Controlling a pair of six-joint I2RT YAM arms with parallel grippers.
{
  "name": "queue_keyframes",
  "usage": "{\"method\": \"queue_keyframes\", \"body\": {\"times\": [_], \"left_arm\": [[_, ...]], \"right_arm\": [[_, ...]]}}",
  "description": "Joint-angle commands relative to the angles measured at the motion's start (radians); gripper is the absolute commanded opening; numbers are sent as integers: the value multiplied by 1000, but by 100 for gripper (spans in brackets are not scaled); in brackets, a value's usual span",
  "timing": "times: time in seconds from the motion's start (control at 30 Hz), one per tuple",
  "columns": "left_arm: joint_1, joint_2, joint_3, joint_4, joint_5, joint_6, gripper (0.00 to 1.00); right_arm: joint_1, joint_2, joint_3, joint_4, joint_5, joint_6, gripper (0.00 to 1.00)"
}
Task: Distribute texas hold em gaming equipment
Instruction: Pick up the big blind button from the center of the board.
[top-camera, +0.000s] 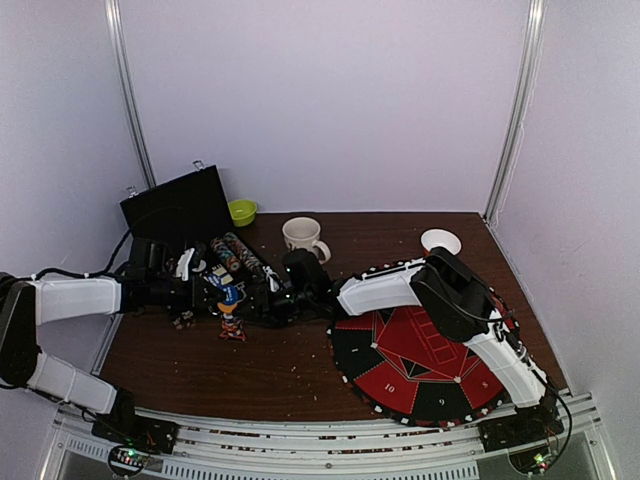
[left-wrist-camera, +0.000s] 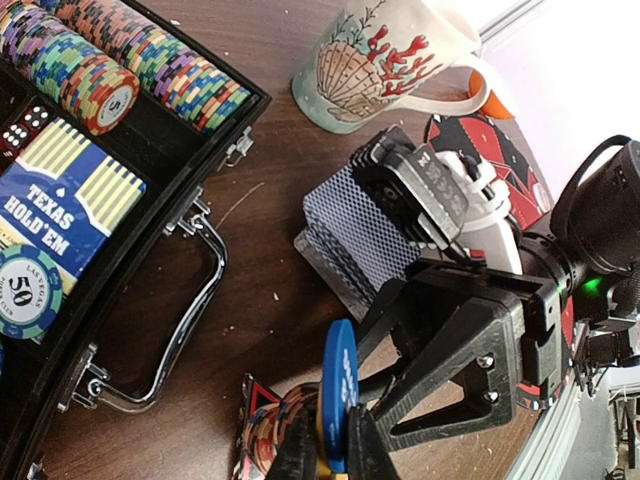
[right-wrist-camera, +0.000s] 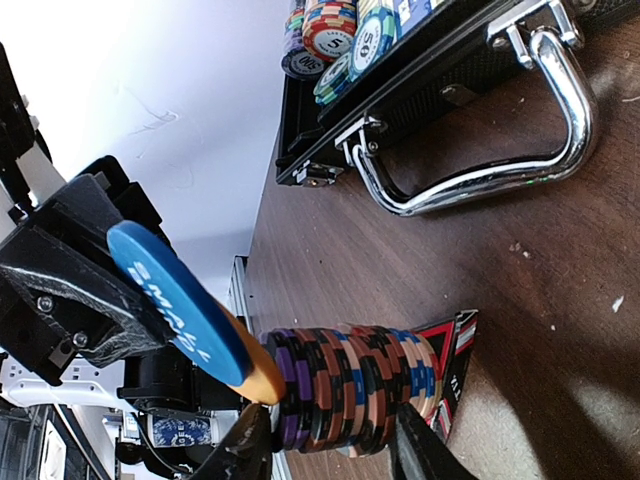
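Observation:
A sideways stack of striped poker chips (right-wrist-camera: 350, 385) has a red-and-black triangular piece (right-wrist-camera: 455, 370) at one end. My right gripper (right-wrist-camera: 330, 450) has a finger on each end of the stack and is shut on it. The stack also shows in the left wrist view (left-wrist-camera: 272, 432) and, small, in the top view (top-camera: 232, 325). My left gripper (left-wrist-camera: 333, 455) is shut on an upright blue button disc (left-wrist-camera: 340, 385) with an orange disc (right-wrist-camera: 255, 375) behind it, right beside the stack. A deck of grey-blue-backed cards (left-wrist-camera: 345, 225) lies on the table by the right wrist.
An open black case (top-camera: 180, 210) at the back left holds rows of chips (left-wrist-camera: 150, 55) and a Texas Hold'em card box (left-wrist-camera: 60, 215); its metal handle (right-wrist-camera: 500, 160) faces the grippers. A white patterned mug (top-camera: 303, 237), a green bowl (top-camera: 242, 211), a white bowl (top-camera: 440, 240) and a round red-black mat (top-camera: 420, 365) are nearby.

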Motion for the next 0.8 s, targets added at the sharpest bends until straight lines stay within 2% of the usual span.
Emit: {"method": "queue_keyframes", "body": {"times": [0.0,0.77], "left_arm": [[-1,15,-37,-85,-68,11,0],[-1,-32,-10,-97,-93,28,0]], "right_arm": [[13,33,20,-54,21,-32,40],[18,49,67,-101,31,-65,42]]}}
